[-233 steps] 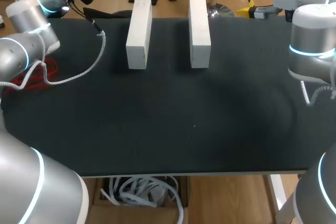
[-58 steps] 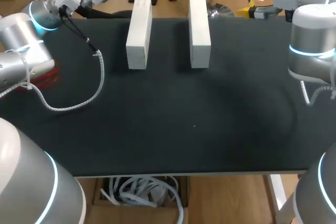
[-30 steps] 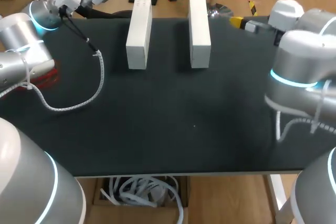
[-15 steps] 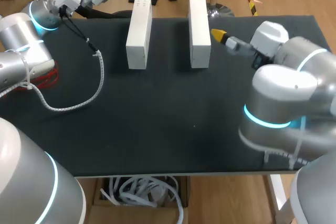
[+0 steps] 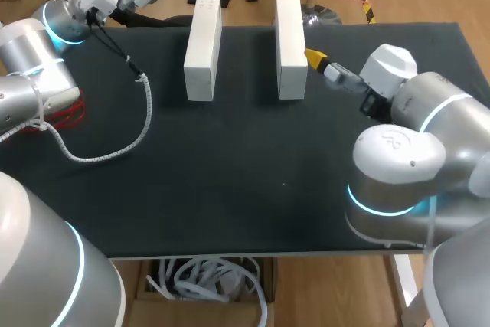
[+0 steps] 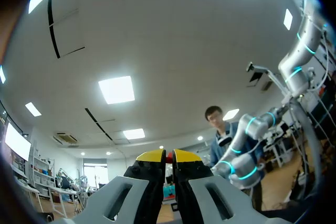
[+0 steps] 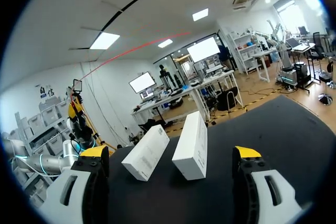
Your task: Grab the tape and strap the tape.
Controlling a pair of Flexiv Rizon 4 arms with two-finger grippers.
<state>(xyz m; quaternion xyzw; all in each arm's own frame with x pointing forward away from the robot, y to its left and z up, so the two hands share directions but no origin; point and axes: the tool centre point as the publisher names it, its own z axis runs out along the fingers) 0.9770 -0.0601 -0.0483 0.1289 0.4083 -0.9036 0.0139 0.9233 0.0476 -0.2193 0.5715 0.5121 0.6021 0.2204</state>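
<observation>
— Where's the tape?
— The red tape (image 7: 157,42) runs from my left gripper (image 6: 168,156), pinched between its closed fingers. My right gripper (image 7: 170,153) gapes wide, holding nothing, just beside a white block (image 5: 291,44).

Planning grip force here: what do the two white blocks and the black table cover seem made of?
White blocks: perhaps cardboard or painted wood; matte, crisp edges, no shine. Table cover: likely cloth or felt; dull black, no reflections.
</observation>
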